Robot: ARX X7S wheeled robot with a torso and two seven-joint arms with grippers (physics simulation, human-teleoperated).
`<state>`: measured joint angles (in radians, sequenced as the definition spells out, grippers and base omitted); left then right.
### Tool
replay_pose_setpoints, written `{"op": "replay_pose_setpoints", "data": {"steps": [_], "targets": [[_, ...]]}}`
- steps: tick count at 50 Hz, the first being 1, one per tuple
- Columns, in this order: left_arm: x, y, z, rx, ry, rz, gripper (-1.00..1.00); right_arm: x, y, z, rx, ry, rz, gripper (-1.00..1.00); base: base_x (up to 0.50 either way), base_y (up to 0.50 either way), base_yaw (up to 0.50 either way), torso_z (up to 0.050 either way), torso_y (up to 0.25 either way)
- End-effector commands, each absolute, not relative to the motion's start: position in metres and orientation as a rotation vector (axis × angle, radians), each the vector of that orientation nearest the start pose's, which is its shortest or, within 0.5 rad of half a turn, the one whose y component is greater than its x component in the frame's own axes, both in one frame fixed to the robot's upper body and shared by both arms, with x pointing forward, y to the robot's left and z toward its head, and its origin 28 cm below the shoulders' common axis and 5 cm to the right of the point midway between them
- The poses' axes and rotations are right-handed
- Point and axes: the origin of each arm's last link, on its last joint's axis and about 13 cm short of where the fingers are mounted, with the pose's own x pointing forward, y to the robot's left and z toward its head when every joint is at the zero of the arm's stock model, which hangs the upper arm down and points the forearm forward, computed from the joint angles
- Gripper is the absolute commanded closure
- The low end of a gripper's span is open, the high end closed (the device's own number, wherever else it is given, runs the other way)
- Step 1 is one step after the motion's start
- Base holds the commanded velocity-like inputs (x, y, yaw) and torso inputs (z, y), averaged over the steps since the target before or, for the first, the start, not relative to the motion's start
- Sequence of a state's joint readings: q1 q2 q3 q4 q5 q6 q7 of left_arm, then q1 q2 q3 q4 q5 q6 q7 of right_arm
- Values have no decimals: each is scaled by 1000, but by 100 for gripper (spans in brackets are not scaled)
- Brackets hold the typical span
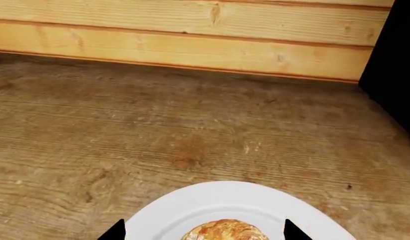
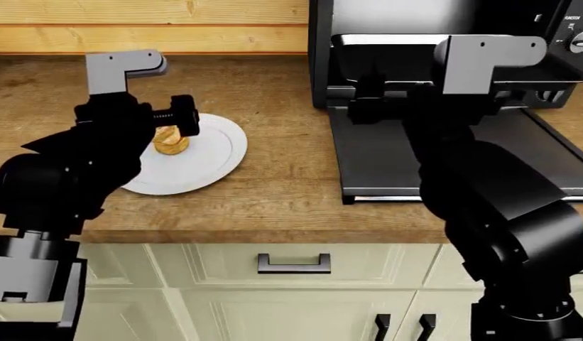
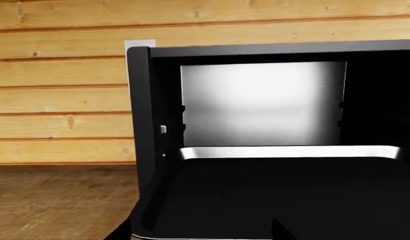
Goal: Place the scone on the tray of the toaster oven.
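Cabinet fronts (image 2: 291,284) w/ dark handles run along the near edge in head view, under the wooden bench (image 2: 282,185). On the bench at left sits a white plate (image 2: 211,160), and the scone (image 2: 171,144) rests on it, a bit toward the plate's far side. Left gripper (image 2: 174,116) hangs right over the scone; in left wrist view its two black fingertips (image 1: 113,231) stand apart, one on each side of the scone (image 1: 224,231), not touching it, so it's spread wide w/ nothing held. Toaster oven (image 2: 443,42) stands at right, against the plank wall, door (image 2: 386,160) folded down flat onto the bench. Right arm reaches in front of the oven mouth. Right gripper: can't tell its state, as only dark tips show at the edge of right wrist view. Tray (image 3: 284,190) sits in the cavity, silvery rim at its back edge. Scone and tray are well apart.
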<state>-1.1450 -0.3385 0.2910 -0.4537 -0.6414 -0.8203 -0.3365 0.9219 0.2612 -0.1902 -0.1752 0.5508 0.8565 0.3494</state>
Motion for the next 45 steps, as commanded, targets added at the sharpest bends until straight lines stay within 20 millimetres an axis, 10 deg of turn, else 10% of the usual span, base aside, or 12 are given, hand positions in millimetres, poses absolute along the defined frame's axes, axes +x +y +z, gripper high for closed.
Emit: {"op": "replay_pose_setpoints", "data": {"steps": [1,45], "targets": [[381,259,223,-56,241,124,-100,325,-100,247,33,-144,48,-100,0,0,0,0,0],[381,255,205,-54,301,76,-100,329,-95,244,38,-135,71,-100,0,0,0,0,0]]}}
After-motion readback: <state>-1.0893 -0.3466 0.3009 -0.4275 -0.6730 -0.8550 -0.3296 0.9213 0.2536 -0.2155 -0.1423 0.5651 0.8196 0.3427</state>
